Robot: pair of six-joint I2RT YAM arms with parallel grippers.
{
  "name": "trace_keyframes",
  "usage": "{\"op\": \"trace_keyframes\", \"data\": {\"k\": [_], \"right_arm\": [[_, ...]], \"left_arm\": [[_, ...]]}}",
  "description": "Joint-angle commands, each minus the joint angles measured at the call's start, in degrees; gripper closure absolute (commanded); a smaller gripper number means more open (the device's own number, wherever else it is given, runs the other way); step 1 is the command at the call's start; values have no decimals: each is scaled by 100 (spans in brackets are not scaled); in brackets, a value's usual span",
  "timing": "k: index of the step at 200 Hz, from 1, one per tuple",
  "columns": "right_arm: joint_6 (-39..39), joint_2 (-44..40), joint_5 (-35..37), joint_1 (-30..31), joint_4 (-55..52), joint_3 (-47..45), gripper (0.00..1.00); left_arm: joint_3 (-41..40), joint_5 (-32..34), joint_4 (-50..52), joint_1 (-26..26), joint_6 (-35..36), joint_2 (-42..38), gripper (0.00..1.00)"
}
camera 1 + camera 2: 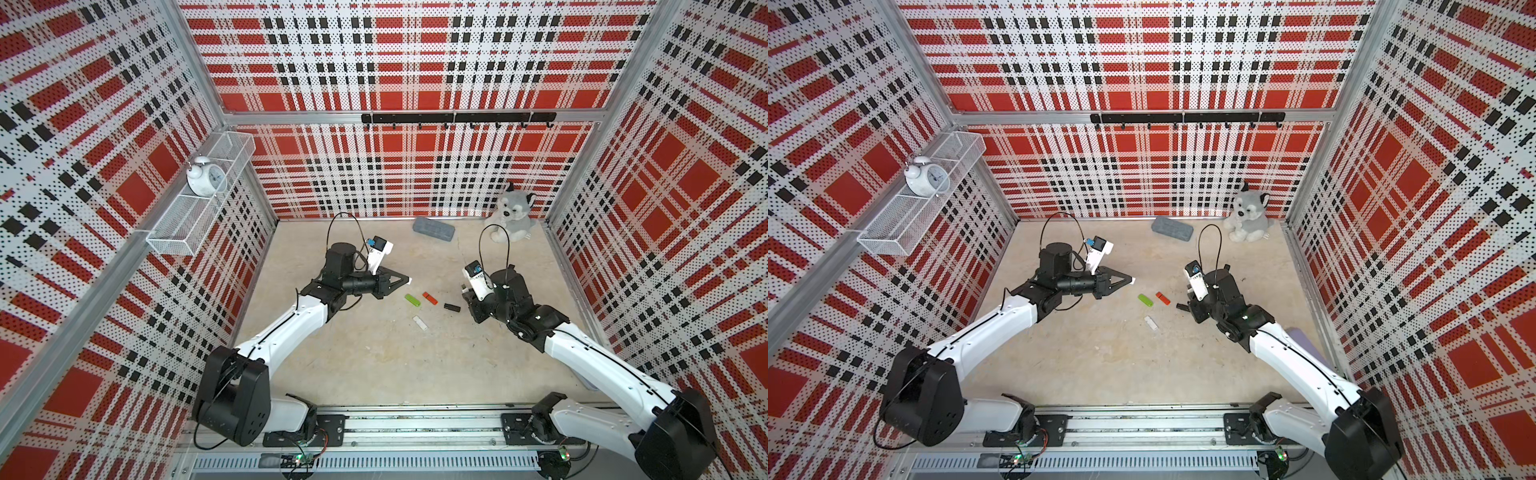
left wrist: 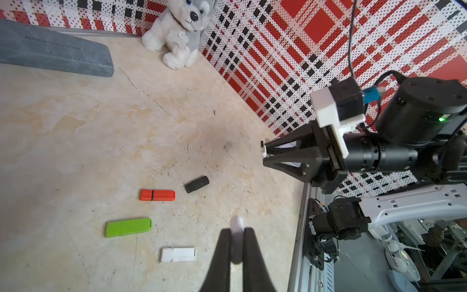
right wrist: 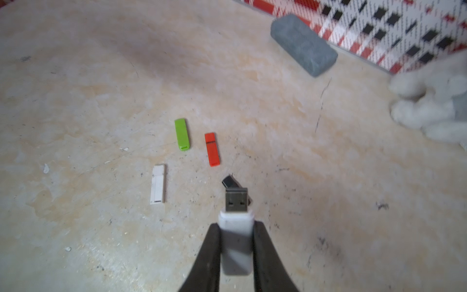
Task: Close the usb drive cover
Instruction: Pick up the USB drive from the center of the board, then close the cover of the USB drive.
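- The right gripper (image 3: 236, 227) is clamped on the narrow side edges of a white plastic USB drive (image 3: 236, 252). The drive is held clear of the beige marbled tabletop (image 3: 101, 75), and its bare metal plug (image 3: 236, 201) juts out past the fingertips.
- The left gripper (image 2: 237, 230) is pinched tight on a small rounded white plastic cap (image 2: 237, 222), also off the table. The two grippers face each other, well apart.
- Both parts look light, rigid and smooth (likely to twist or slip in the jaws if pushed off-axis). The hold behind the plug seems sound. Which way the cap's mouth faces cannot be told.
- There is open room in the air between the grippers. On the table below lie a green stick drive (image 3: 182, 134), an orange-red capped drive (image 3: 211, 149), a flat white drive (image 3: 158, 183) and a black drive (image 3: 228, 180), near one another but apart.
- A grey slab (image 3: 303, 44) and a plush husky (image 2: 179, 32) sit by the back wall, well clear.
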State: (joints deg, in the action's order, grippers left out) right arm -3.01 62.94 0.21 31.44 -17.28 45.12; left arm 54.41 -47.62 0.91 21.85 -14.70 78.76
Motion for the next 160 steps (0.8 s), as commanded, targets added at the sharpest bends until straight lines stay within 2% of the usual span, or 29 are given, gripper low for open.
{"op": "trace_keyframes", "data": {"k": [1, 23, 83, 160], "right_arm": [[-977, -117, -359, 228, 735, 8, 84], [-1411, -72, -267, 505, 1153, 44, 84], [-2131, 545, 404, 1013, 1530, 531, 84], [-2334, 1020, 97, 1084, 1362, 1036, 84]], "left_arm": [[400, -92, 94, 31, -52, 24, 100], [652, -273, 187, 39, -167, 71, 100], [997, -119, 456, 141, -138, 282, 100], [1203, 9, 674, 328, 82, 447, 100]]}}
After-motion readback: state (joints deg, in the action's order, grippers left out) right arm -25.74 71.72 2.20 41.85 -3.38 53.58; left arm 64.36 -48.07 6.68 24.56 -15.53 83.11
